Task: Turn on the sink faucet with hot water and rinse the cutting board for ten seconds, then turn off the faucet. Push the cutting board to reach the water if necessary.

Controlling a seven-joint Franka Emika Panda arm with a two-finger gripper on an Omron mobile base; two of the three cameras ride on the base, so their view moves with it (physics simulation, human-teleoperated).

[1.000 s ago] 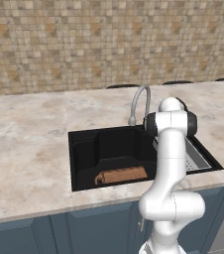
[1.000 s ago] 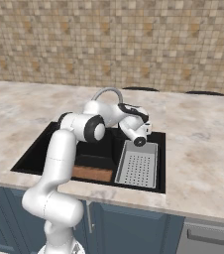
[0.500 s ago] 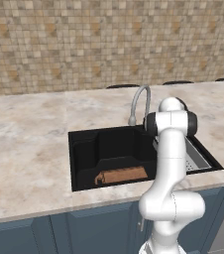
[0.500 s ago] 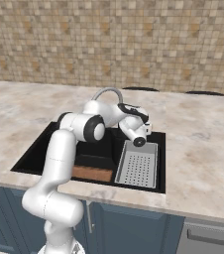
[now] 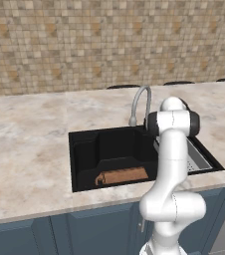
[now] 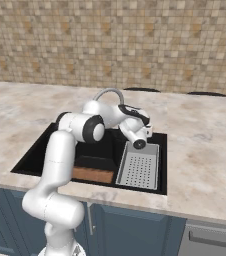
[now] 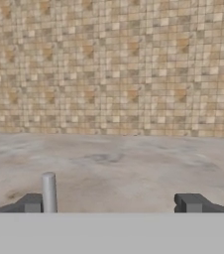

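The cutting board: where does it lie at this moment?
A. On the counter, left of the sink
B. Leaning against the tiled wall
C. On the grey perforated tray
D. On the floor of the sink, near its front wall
D: the brown cutting board lies flat on the bottom of the black sink, by the front wall and left of the tray.

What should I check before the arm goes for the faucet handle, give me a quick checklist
1. Gripper jaws apart: ok, the two tips stand wide in the hand view.
2. Nothing held between the jaws: ok, the gap shows bare counter.
3. Small grey post lined up between the jaws: not ok, it sits beside the left tip.
4. Water running from the sink faucet: not ok, no stream shows.
5. Cutting board in the sink: ok, it lies at the near wall.
6. Board under the spout: cannot tell.
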